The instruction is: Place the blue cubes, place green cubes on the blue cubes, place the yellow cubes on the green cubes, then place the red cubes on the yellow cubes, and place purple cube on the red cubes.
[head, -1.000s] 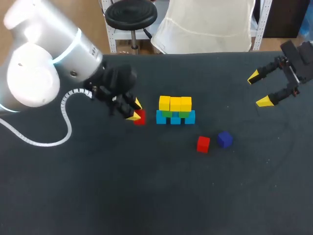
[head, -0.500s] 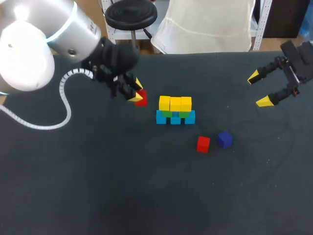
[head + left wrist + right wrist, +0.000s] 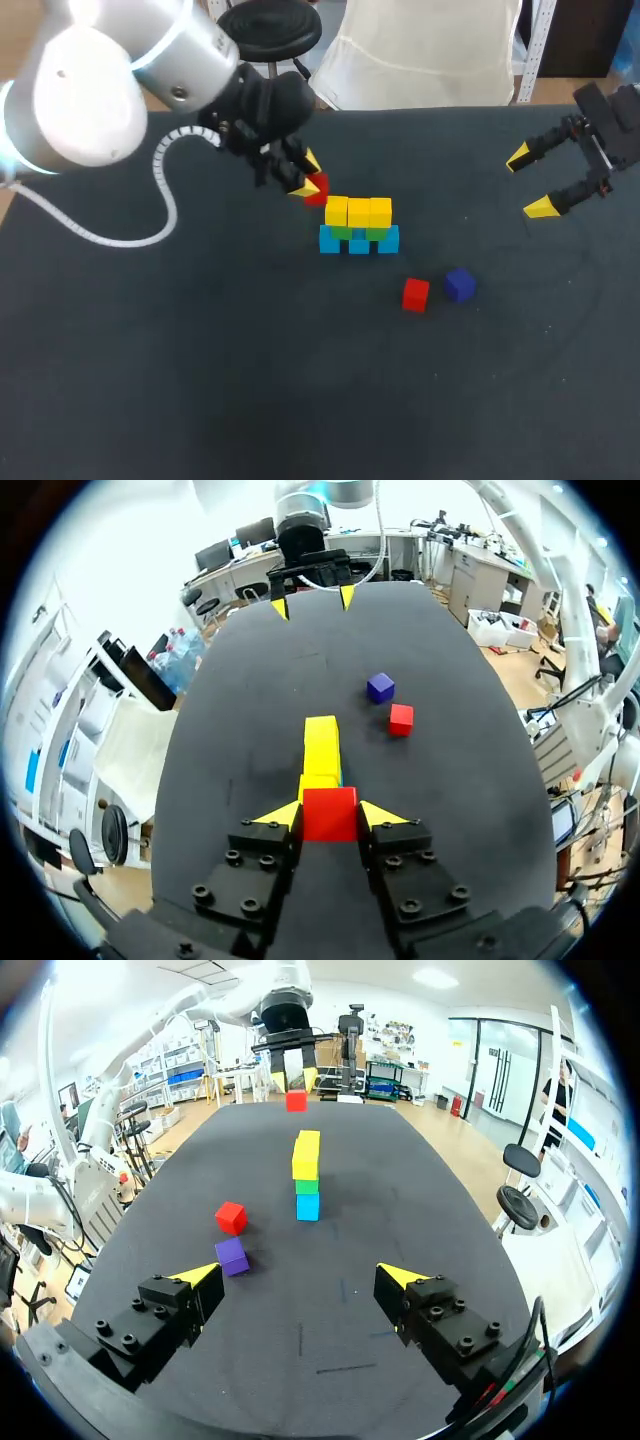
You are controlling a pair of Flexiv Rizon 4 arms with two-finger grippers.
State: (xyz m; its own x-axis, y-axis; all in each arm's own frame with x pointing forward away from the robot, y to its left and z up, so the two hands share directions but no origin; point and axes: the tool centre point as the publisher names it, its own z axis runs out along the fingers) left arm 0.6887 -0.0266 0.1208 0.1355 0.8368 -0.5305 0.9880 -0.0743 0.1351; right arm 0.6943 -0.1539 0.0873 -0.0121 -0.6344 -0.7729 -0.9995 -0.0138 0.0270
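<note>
A red cube (image 3: pixel 330 814) is pinched between the yellow tips of the left gripper (image 3: pixel 305 175) in the frame's upper middle, just up-left of the yellow cubes (image 3: pixel 359 211), the top row so far. That row's long axis runs left to right, its left end nearest the held cube. The left arm is therefore far nearer than the right gripper (image 3: pixel 528 182), spread wide at upper right. Counted: three yellow, three blue cubes (image 3: pixel 359 243), two red including the loose red cube (image 3: pixel 416 294), and one purple cube (image 3: pixel 460 285). The green cubes (image 3: pixel 344 232) are mostly hidden.

A black, matte table (image 3: pixel 300 400) fills the scene. Its far edge runs straight across. Light falls evenly, leaving only soft shadows.
</note>
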